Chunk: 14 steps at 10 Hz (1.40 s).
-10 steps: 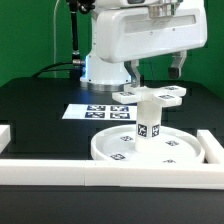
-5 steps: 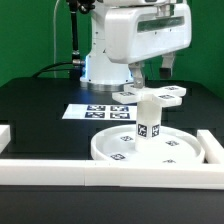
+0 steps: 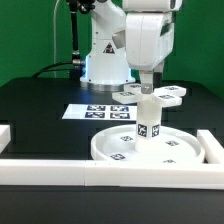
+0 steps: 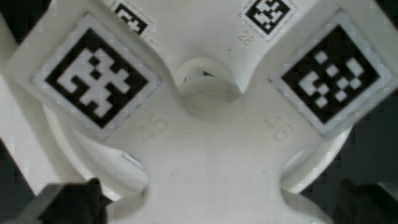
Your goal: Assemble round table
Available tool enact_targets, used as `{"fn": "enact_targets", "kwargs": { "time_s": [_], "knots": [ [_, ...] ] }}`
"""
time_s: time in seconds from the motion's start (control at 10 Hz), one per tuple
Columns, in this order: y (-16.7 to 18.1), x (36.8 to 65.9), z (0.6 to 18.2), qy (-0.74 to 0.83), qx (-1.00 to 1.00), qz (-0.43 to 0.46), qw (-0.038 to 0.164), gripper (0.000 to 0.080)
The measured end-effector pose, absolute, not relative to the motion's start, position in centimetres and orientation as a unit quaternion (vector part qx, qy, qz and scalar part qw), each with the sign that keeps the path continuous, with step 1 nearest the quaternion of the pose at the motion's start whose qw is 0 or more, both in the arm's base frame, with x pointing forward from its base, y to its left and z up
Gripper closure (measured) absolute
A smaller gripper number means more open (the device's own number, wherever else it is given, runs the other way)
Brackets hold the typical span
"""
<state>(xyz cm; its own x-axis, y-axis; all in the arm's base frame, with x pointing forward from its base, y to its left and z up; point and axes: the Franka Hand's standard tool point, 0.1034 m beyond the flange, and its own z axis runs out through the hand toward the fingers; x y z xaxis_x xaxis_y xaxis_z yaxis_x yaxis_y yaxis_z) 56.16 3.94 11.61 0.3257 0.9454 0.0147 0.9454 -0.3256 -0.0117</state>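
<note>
The hand (image 3: 148, 84) hung directly above the cross-shaped foot piece (image 3: 158, 95), which lay flat on top of the short post, toward the exterior view's right. The wrist view looked straight down on that piece (image 4: 210, 110), its tagged arms spreading from a small central hub, with the dark fingertips (image 4: 68, 200) at either side of that hub — apart and gripping nothing. So the piece sat below the hand, and a short straight descent looked like all the grasp needed.

Beneath the piece stood the short post (image 3: 148, 122), its long axis upright, planted at the middle of the large round disc (image 3: 110, 148), which rested flat against the white border rail (image 3: 60, 168) at the near edge.

By count — one disc, one post, one foot piece, one arm. The marker board (image 3: 85, 112) lay flat to the left of the foot piece.
</note>
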Motion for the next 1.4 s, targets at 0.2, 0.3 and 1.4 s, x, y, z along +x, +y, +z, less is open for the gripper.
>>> {"fn": "enact_targets", "kwargs": {
  "time_s": [0.2, 0.3, 1.4],
  "knots": [
    [3.9, 56.0, 11.3, -0.576, -0.818, 0.000, 0.010, 0.0150],
    [3.9, 56.0, 11.1, -0.574, -0.819, 0.002, 0.011, 0.0150],
    [3.6, 56.0, 10.3, -0.563, -0.826, 0.007, 0.013, 0.0357]
  ]
}}
